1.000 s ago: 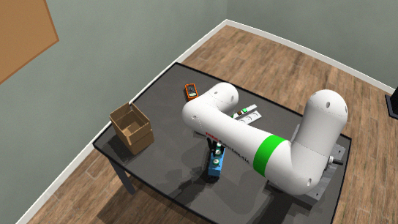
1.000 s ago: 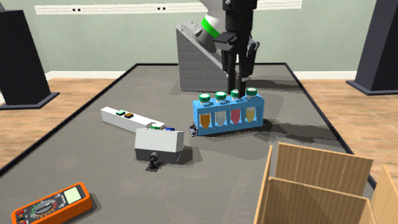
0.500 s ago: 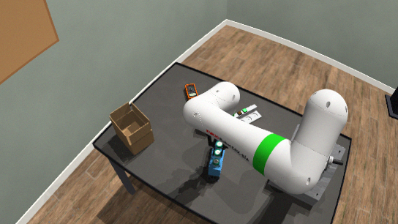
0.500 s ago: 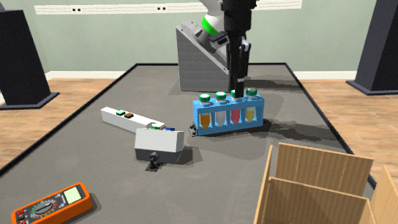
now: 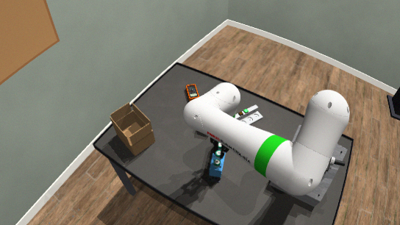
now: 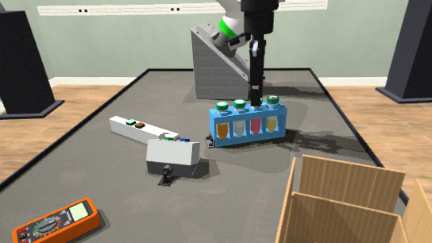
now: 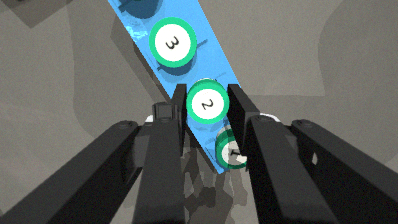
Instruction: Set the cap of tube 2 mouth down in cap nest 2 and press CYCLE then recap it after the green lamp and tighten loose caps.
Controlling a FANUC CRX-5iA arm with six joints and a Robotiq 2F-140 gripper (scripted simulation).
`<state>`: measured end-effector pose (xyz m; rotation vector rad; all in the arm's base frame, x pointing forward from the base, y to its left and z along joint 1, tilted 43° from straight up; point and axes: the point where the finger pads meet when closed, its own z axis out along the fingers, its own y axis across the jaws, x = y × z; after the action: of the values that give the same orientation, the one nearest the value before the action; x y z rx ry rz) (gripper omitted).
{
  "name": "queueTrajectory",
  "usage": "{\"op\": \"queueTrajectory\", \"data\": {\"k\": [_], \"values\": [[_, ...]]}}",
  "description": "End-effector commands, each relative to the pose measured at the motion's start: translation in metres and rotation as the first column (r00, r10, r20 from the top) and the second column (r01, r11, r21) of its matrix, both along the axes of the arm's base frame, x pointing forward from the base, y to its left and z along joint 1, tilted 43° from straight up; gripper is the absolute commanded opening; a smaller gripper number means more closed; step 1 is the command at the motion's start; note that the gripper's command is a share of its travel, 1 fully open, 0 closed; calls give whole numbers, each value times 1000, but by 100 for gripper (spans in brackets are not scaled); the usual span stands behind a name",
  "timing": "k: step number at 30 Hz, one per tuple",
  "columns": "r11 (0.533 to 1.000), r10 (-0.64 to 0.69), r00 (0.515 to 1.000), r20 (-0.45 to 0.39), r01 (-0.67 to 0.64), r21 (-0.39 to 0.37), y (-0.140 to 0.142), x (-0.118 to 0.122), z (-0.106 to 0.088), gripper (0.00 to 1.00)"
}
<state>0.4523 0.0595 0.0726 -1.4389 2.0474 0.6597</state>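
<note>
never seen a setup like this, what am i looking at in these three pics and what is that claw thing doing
It is one white robot arm bolted to a dark table. One picture looks down from above, one looks across the table toward the arm, and one comes from a camera on the arm's wrist, looking down between its fingers.

On the table stand a blue rack of four capped tubes, a white tray with two lamps, a grey box with keys, an orange meter and a cardboard box.

The pincer is closed on the green cap marked 2, a finger on each side. The cap sits on its tube, so the unscrewing looks barely begun, if at all.
</note>
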Motion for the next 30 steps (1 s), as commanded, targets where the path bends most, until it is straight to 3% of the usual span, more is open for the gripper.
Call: {"op": "queueTrajectory", "data": {"k": [1, 13, 17, 21, 23, 30], "values": [[1000, -6, 1000, -10, 6, -8, 0, 1, 0, 41], [1000, -6, 1000, -10, 6, -8, 0, 1, 0, 41], [976, 213, 961, 178, -204, -72, 0, 0, 0, 41], [967, 253, 944, 210, -240, -88, 0, 0, 0, 41], [924, 383, 870, 311, -353, -150, 0, 0, 0, 41], [806, 591, 667, 454, -517, -289, 0, 0, 0, 41]]}}
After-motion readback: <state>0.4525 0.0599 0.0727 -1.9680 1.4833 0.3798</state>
